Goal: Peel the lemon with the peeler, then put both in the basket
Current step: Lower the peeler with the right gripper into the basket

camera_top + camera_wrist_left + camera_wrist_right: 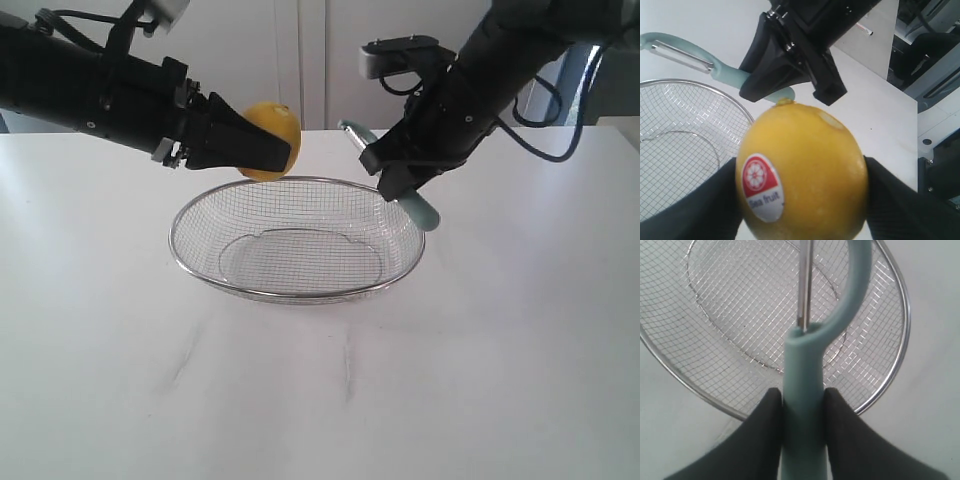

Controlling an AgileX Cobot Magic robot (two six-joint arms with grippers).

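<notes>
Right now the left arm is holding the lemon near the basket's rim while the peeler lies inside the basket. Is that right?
Not quite. The peeler is not lying in the basket. The right gripper clamps its teal handle between its fingers and holds it above the mesh, as the right wrist view shows. The left gripper does hold the lemon near the rim.

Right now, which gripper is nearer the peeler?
Right. The right gripper is shut on the peeler handle; the left gripper holds the lemon off to the side of its blade end.
</notes>
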